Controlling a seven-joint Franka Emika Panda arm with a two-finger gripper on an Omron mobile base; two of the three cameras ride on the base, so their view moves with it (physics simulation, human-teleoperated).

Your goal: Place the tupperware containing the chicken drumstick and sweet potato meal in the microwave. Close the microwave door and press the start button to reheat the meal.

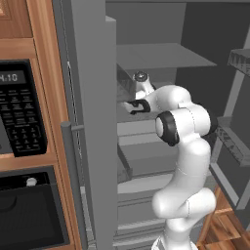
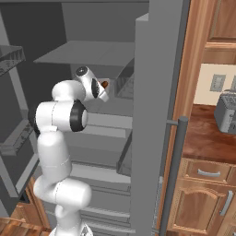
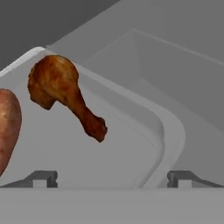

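Observation:
The tupperware, a pale grey tray, lies on a grey fridge shelf close under my hand. In it are a brown chicken drumstick and an orange sweet potato. My gripper is open, its two fingertips set wide over the tray's near rim and holding nothing. In the right base view a brown bit of the food shows just past my hand inside the fridge. The black microwave shows its keypad and display at the far left; the microwave door is out of view past the left edge.
The open grey fridge door with its bar handle stands between my arm and the microwave. A black oven sits below the microwave. Fridge shelves and door racks surround the arm. A toaster stands on the wooden counter.

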